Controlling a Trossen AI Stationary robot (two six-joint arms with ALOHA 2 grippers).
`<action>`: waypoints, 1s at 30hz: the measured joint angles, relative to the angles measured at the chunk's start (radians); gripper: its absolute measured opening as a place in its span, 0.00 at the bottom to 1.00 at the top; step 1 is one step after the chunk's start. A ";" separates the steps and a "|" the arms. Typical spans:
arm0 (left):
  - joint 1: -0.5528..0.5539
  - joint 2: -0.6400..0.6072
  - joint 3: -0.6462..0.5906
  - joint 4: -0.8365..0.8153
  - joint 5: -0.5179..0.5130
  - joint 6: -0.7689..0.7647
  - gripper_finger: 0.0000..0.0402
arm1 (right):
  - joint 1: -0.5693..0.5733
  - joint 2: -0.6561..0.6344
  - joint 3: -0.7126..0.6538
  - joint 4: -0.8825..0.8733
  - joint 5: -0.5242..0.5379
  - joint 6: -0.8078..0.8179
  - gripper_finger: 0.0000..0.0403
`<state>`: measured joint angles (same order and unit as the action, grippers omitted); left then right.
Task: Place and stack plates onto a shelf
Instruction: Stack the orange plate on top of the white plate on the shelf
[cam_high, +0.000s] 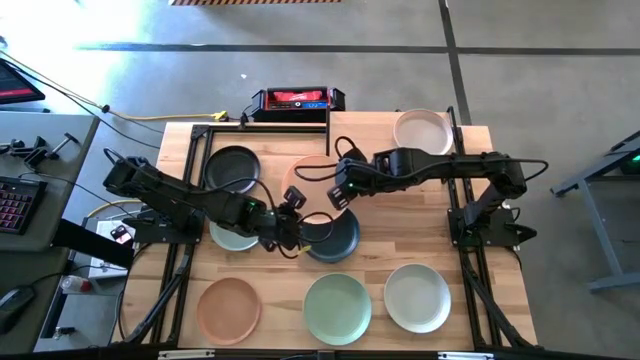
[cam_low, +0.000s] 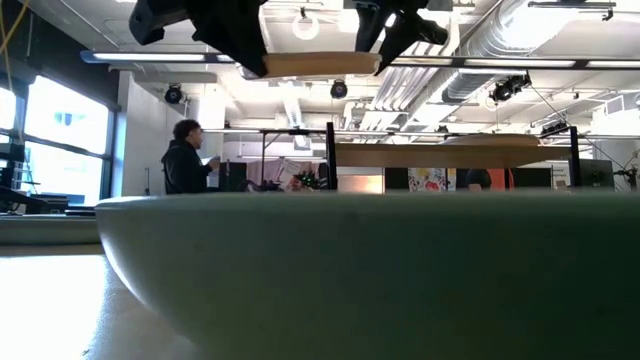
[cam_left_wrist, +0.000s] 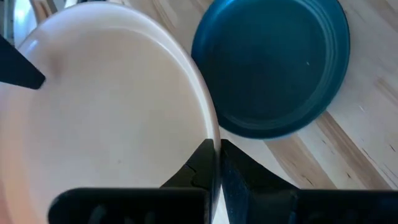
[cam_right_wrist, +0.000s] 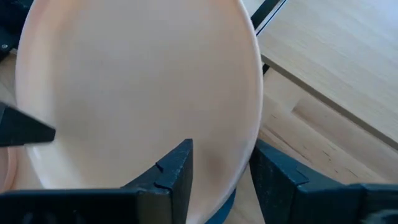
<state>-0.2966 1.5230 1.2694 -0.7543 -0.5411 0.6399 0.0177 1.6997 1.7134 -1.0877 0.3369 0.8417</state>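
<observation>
Risk sits mid-table, where both grippers meet in front of the shelf (cam_high: 250, 150). On the left, the left gripper (cam_high: 290, 212) has its fingers (cam_left_wrist: 205, 168) clamped on the rim of a cream plate (cam_left_wrist: 106, 118), with a dark plate (cam_high: 333, 236) just beside it; a swing could knock that one. To the right, the right gripper (cam_high: 343, 190) has its fingers apart astride the rim of a peach plate (cam_right_wrist: 137, 93). If it lifts crookedly, a finger could drag the plate askew in the air.
</observation>
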 joint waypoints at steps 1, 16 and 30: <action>0.000 0.000 0.000 0.007 0.000 0.000 0.01 | 0.000 0.000 0.000 -0.001 0.000 0.006 0.30; 0.000 0.000 0.000 0.020 0.005 -0.007 0.02 | -0.011 -0.001 0.000 -0.007 -0.003 0.018 0.02; 0.011 0.000 0.000 0.021 0.066 -0.174 0.22 | -0.018 -0.001 0.000 -0.029 -0.015 0.013 0.00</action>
<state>-0.2855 1.5230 1.2694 -0.7330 -0.4752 0.4656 -0.0006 1.6989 1.7134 -1.1166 0.3218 0.8542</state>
